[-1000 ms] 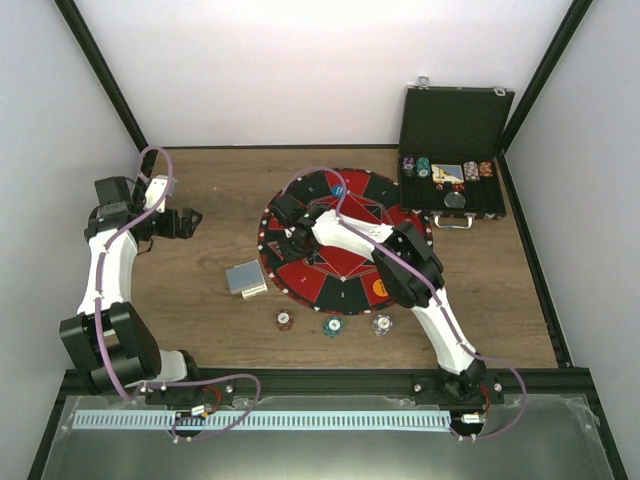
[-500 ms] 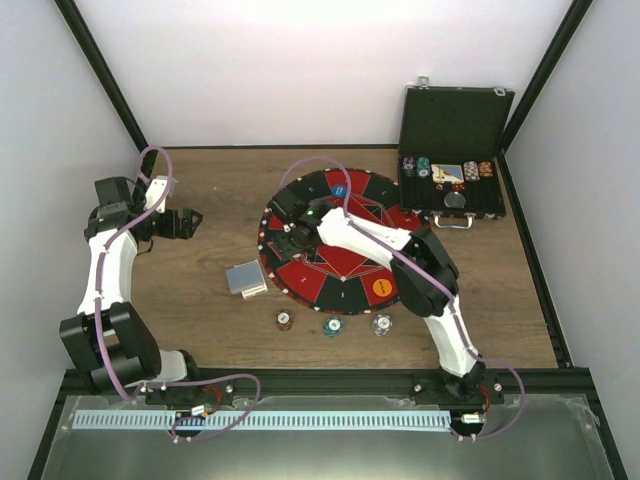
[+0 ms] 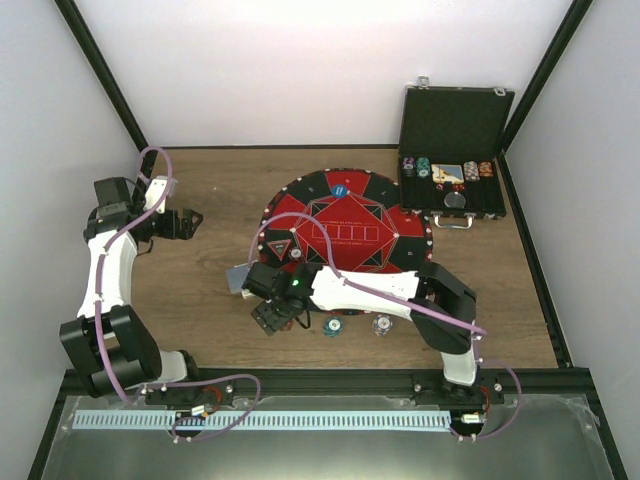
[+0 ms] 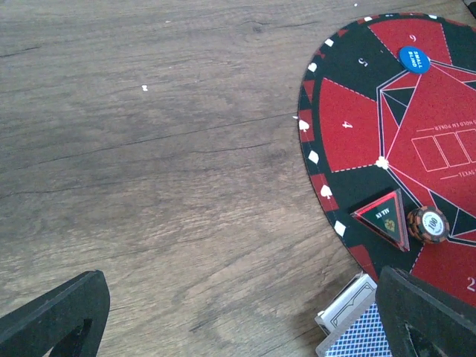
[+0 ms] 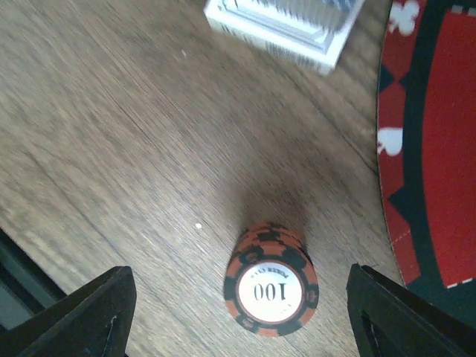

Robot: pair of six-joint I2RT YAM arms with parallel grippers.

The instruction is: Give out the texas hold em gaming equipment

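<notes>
My right gripper [image 5: 239, 305] is open and hovers over an orange-and-black stack of poker chips [image 5: 271, 286] marked 100, which stands on the wood between the fingers without touching them. In the top view the right gripper [image 3: 272, 312] is at the front left of the mat. The deck of playing cards [image 5: 286, 22] lies just beyond the chips. A black triangular marker [image 4: 387, 218] and one orange chip [image 4: 428, 224] rest on the mat's left part, and a blue button [image 4: 414, 59] sits farther back. My left gripper [image 3: 190, 222] is open and empty over bare wood at the left.
The round red-and-black mat [image 3: 350, 200] fills the middle. Two more chip stacks [image 3: 332, 325] [image 3: 381, 325] stand in front of it. An open black case [image 3: 452, 190] with chips is at the back right. My right arm lies across the mat's front edge.
My right arm swung off the mat's left part down to the front left, over the orange chip stack, its jaws opening wider. The marker and a chip now show on the mat. The left arm stayed put.
</notes>
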